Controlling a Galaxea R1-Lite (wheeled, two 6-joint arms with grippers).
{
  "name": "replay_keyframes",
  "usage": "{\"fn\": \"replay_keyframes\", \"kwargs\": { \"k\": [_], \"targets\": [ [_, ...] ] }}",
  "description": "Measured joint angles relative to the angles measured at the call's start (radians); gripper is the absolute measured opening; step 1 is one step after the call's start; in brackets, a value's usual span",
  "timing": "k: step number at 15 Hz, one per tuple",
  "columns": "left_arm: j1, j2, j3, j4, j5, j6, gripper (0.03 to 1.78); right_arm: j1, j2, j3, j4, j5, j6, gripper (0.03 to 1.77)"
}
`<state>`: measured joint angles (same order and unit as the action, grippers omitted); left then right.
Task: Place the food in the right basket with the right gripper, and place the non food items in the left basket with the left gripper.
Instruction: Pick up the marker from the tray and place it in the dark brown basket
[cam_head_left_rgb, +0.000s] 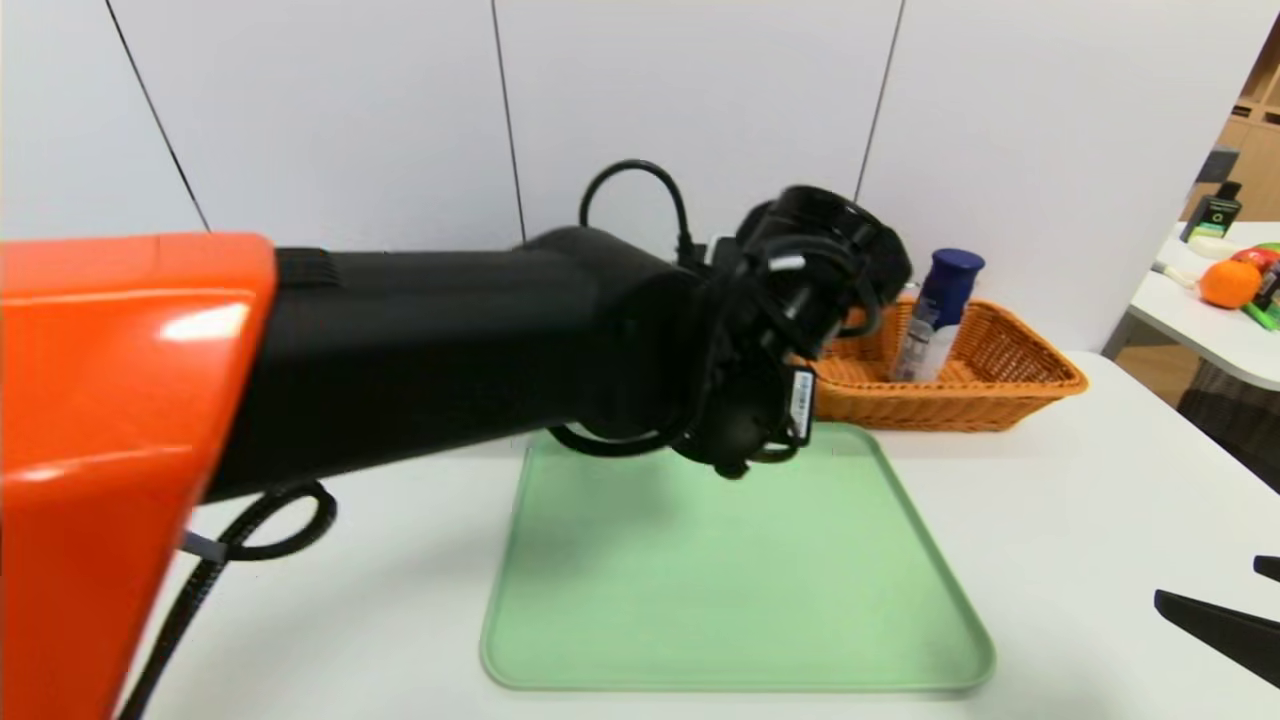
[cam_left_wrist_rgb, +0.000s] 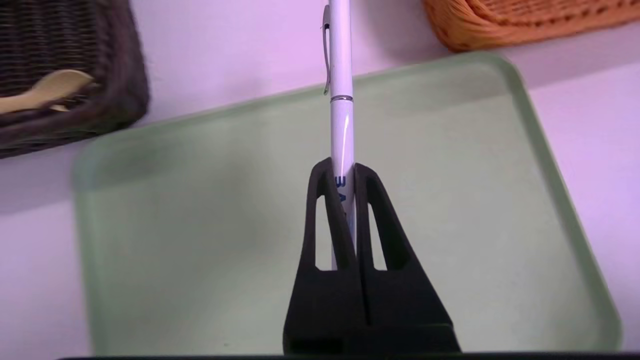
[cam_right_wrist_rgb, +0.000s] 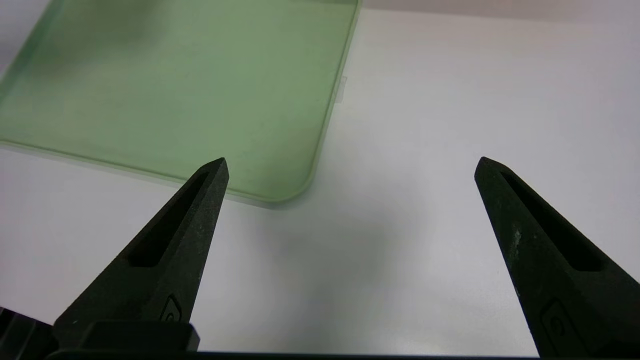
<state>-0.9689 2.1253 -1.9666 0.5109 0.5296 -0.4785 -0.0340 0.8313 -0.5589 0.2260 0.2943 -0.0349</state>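
Slim white pen with silver clip (cam_left_wrist_rgb: 342, 125): blue lettering is showing "A" beside an unclear character.
Tall blue-capped canister (cam_head_left_rgb: 938, 312): no print is reading clearly.

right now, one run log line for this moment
left gripper: shut on pen, above tray | right gripper: open, idle | canister: in orange basket

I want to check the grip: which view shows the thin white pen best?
The left wrist view: the thin white pen stands out between the left gripper's fingers. Neither other view shows it.
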Motion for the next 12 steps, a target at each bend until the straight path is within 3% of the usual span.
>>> {"fn": "replay_keyframes", "kwargs": {
  "k": [3,6,9,12],
  "targets": [
    [0.081,-0.093,0.007,0.092,-0.013,0.051,0.05,0.0,0.0,-0.002,-0.001,0.001,0.0,1.7],
    [0.193,-0.149,0.01,0.109,-0.064,0.163,0.05,0.0,0.0,-0.002,-0.002,0.007,0.0,1.7],
    [0.336,-0.181,0.011,0.11,-0.172,0.311,0.05,0.0,-0.003,-0.002,-0.001,0.006,0.0,1.7],
    [0.478,-0.197,0.032,0.104,-0.333,0.517,0.05,0.0,-0.003,-0.002,0.001,0.006,0.0,1.7]
  ]
}}
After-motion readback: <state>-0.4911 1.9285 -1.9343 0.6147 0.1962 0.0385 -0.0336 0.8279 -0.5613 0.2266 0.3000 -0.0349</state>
